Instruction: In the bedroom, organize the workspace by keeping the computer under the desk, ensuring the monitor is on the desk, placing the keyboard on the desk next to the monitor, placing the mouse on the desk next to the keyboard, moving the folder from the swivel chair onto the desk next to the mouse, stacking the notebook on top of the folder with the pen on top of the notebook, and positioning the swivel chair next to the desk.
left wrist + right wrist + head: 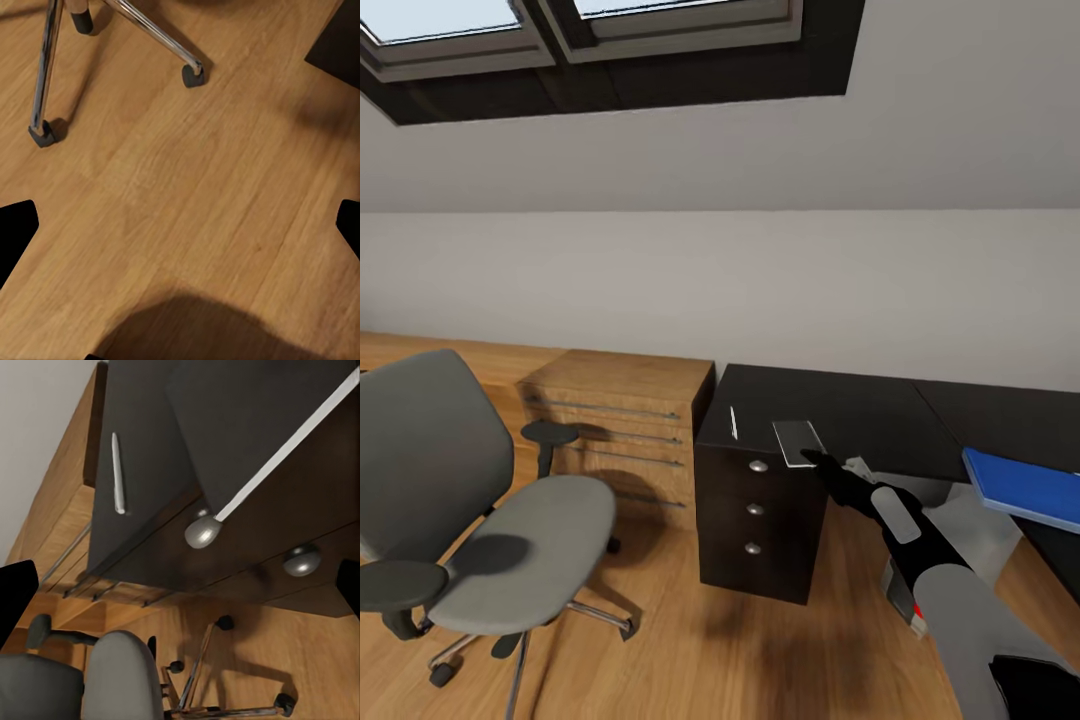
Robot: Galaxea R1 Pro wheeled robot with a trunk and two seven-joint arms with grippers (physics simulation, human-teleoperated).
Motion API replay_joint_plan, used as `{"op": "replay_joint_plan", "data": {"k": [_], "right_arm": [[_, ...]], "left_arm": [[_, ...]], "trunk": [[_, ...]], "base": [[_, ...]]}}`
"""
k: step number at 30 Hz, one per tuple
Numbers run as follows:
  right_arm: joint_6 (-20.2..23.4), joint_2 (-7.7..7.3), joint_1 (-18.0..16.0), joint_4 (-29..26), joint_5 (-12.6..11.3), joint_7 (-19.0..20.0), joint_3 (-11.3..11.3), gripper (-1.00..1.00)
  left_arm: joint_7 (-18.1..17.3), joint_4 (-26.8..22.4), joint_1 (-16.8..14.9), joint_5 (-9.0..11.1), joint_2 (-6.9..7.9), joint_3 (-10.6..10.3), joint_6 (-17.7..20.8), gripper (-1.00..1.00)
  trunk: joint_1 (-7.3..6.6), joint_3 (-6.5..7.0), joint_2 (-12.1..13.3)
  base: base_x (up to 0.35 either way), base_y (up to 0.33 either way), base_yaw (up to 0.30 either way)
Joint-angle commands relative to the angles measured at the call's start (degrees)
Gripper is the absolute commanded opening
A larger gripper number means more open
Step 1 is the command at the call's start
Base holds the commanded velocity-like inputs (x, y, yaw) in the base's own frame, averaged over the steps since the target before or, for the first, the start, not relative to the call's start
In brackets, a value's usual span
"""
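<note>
Our right gripper (pixel 812 458) reaches to the notebook (pixel 797 441) at the table's (pixel 880 410) left end, over the front edge. We cannot tell if the fingers hold it. It looks thin, light and bendy, best pinched at the overhanging edge. We count one notebook, one pen (pixel 733 422) near the left edge, one folder (pixel 1022 486), one chair (pixel 470 510) and three knobs (pixel 758 466).

desk (pixel 860 410) glossy black | swivel chair (pixel 510 540) grey cloth, chrome legs | floor (pixel 187 187) wood
</note>
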Motion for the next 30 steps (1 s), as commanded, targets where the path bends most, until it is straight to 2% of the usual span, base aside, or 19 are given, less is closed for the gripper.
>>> {"op": "replay_joint_plan", "data": {"k": [1, 17, 27, 30], "right_arm": [[0.36, 0.01, -0.03, 0.01, -0.05, 0.14, -0.27, 1.0], [0.15, -0.05, -0.03, 0.26, 0.01, -0.09, -0.67, 1.0], [-0.7, -1.08, -0.03, 0.26, -0.05, -0.1, -0.79, 1.0], [-0.75, -1.14, -0.03, 0.26, -0.05, -0.1, -0.79, 1.0]], "left_arm": [[0.41, -0.13, -0.01, 0.28, 0.07, -0.17, 0.17, 1.0], [0.32, -0.22, -0.01, 0.19, 0.05, -0.32, 0.16, 1.0], [0.12, -0.22, -0.01, 0.19, 0.05, -0.34, 0.16, 1.0], [0.08, -0.22, -0.01, 0.19, 0.04, -0.34, 0.16, 1.0]], "trunk": [[0.23, -0.23, -0.44], [3.74, -3.1, -6.86], [5.94, -4.9, -10.87], [5.94, -4.9, -10.87]], "base": [[0.0, 0.0, 0.0], [0.0, 0.0, 0.0], [0.0, 0.0, 0.0], [0.0, 0.0, 0.0]]}}
